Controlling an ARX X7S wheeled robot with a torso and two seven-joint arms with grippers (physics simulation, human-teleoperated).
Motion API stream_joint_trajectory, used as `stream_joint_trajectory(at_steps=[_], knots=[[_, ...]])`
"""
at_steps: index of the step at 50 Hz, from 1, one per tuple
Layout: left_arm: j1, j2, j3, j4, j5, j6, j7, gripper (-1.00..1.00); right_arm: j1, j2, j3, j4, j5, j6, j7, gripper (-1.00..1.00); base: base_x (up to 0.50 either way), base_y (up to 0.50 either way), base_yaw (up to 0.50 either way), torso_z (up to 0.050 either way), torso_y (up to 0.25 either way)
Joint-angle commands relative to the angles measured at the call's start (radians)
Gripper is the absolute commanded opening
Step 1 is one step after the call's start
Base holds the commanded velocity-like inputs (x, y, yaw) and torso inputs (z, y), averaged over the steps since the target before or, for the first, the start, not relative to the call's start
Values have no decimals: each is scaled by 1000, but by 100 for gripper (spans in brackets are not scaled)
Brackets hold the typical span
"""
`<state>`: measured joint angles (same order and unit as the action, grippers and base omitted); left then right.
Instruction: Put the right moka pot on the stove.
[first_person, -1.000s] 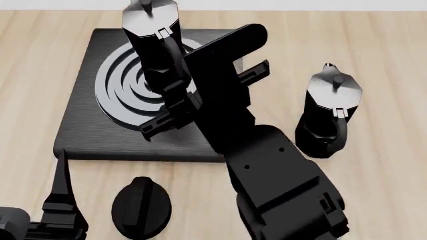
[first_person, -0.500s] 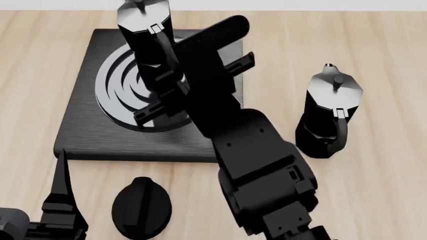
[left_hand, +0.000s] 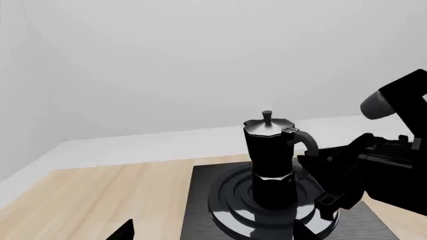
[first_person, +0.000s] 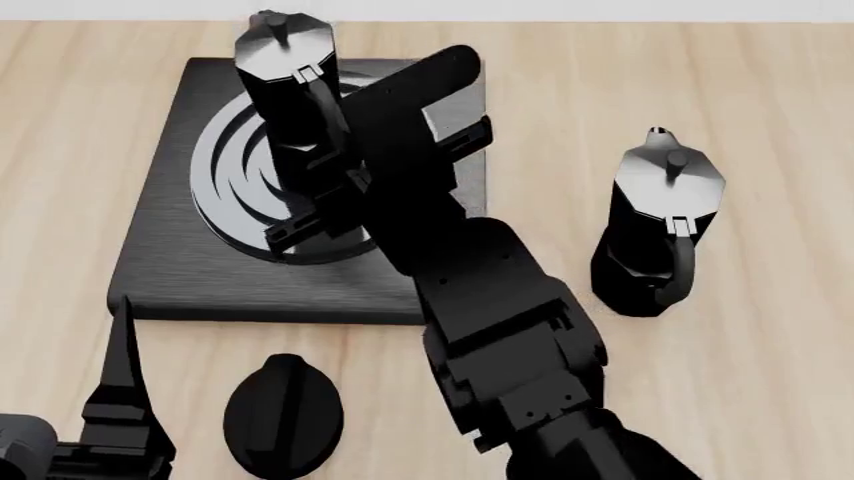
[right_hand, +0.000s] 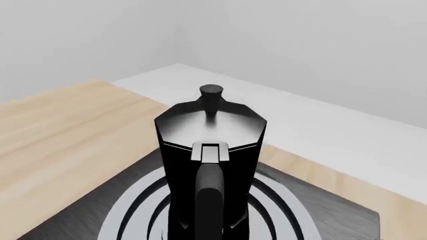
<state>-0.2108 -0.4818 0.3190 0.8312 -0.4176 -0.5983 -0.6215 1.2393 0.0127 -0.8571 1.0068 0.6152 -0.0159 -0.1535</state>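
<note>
Pale wooden desk (first_person: 747, 60) carries the stove (first_person: 160, 250), where one moka pot (first_person: 287, 75) stands upright on the burner rings, its handle facing the right claw (first_person: 380, 185). That claw's fingers are still holding the pot. Another moka pot (first_person: 661, 215) sits off the slab. Placement seems nearly finished; next comes letting go cleanly without knocking the pot. The left claw (first_person: 127, 400) idles; whether it is parted I cannot tell.

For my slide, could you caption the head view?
Right claw at pot on stove; second pot on table.
</note>
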Motion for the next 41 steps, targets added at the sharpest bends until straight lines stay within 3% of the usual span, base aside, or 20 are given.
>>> stream_joint_trajectory(at_steps=[1,7,8,26,41], knots=[[-1,-1,-3,1,-4,0,-5,100,15,-10,-163,101,137,-57,13,-100,0,0,0,0,0],[4,-1,-1,-5,0,10,-6,100,-14,-1,-200,100,141,-34,14,-100,0,0,2,0,0],[2,-1,-2,-3,-2,7,-7,100,-17,6,-205,83,141,-21,22,100,12,0,3,0,0],[-3,-4,2,-3,-1,-5,-18,100,-167,529,-189,-996,286,263,423,100,0,0,0,0,0],[1,-5,3,-9,1,-1,-26,100,-273,835,-118,-1484,379,270,661,100,0,0,0,0,0]])
